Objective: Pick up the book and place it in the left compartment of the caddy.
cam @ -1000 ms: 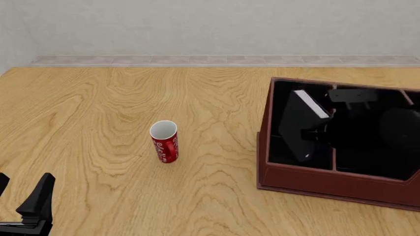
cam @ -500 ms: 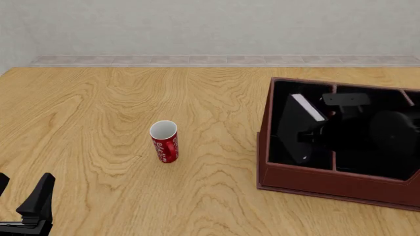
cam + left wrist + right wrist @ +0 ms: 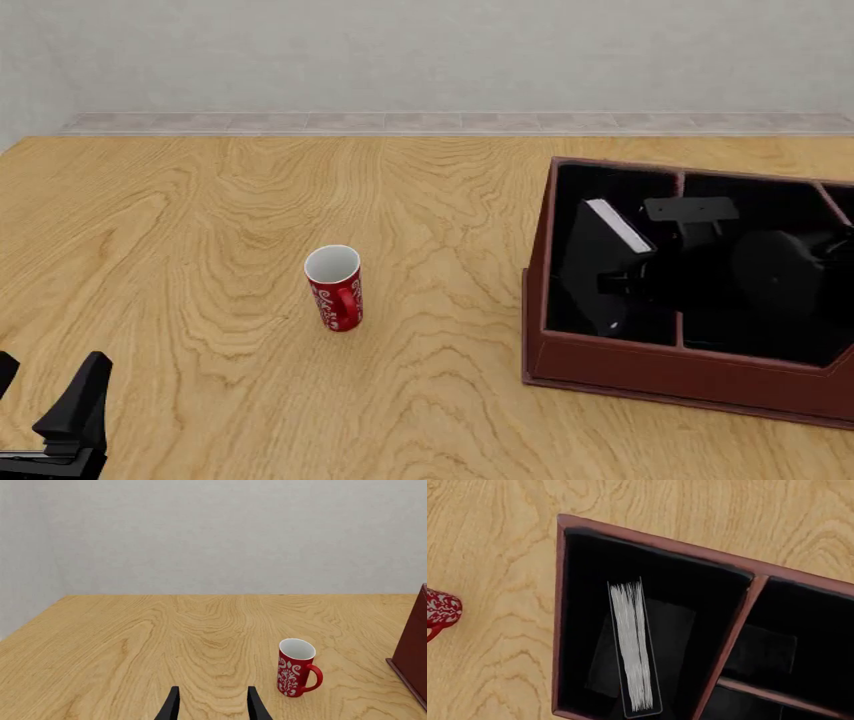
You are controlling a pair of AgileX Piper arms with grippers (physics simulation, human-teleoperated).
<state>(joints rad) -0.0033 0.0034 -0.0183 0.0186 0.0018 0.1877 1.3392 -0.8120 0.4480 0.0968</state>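
Book (image 3: 635, 650) stands tilted on edge inside the left compartment (image 3: 587, 595) of the caddy (image 3: 627, 370), page edges up; it looks stiff, thin and light, best pinched across its flat covers. Left fingers (image 3: 171, 706) are parted and empty above the worktop (image 3: 200, 250). The right gripper is black against the black interior, so its fingers cannot be judged.

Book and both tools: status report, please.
Left tool open, parked low near table edge. Right tool over the caddy, grip state unreadable. Book in left compartment, leaning. Red mug stands apart, nothing blocking.
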